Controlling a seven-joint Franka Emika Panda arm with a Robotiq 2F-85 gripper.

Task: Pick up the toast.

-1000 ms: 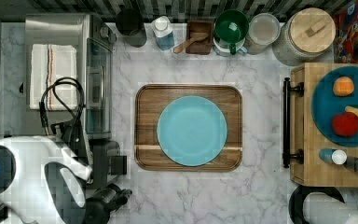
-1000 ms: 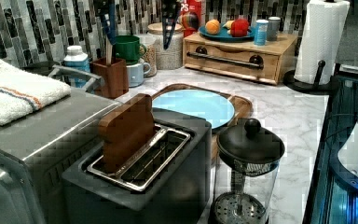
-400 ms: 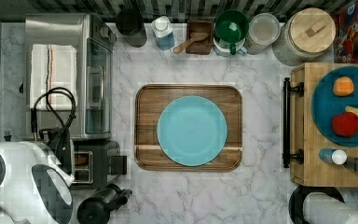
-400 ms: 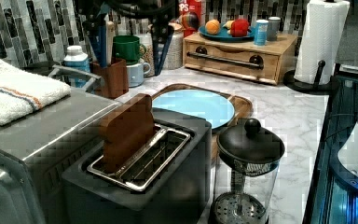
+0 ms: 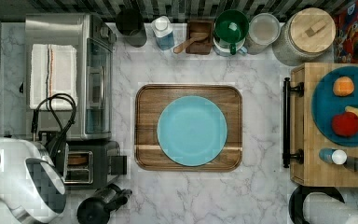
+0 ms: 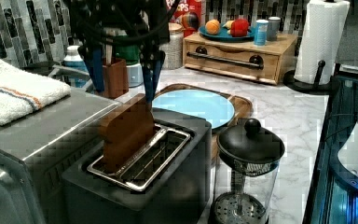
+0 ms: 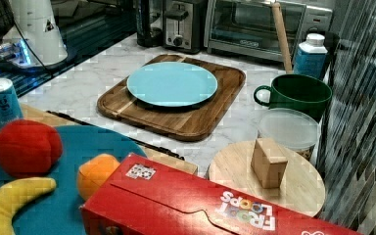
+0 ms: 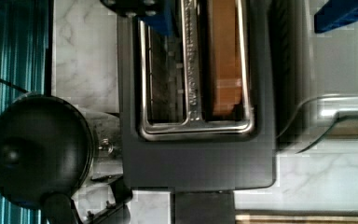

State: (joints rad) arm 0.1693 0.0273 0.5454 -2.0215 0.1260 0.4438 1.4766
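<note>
Gripper [image 6: 123, 70], fingers apart, hovers over the toast [image 6: 127, 133] in the toaster [image 6: 144, 186]; next, descend and clamp.

We see an evenly lit kitchen scene, bright on the white marble counter [image 5: 261, 60] in the top view, with only soft, short shadows around the brown wooden tray [image 5: 144, 126]. Blocky compression mottling roughens edges in every view. In the left view the dark arm [image 6: 116, 18] is murky against the backsplash, and blue glow reflects off the glossy surface at the left view's right. In the wrist view, glare streaks the shiny steel oven [image 8: 335, 112], which looks soft and smeared.
</note>
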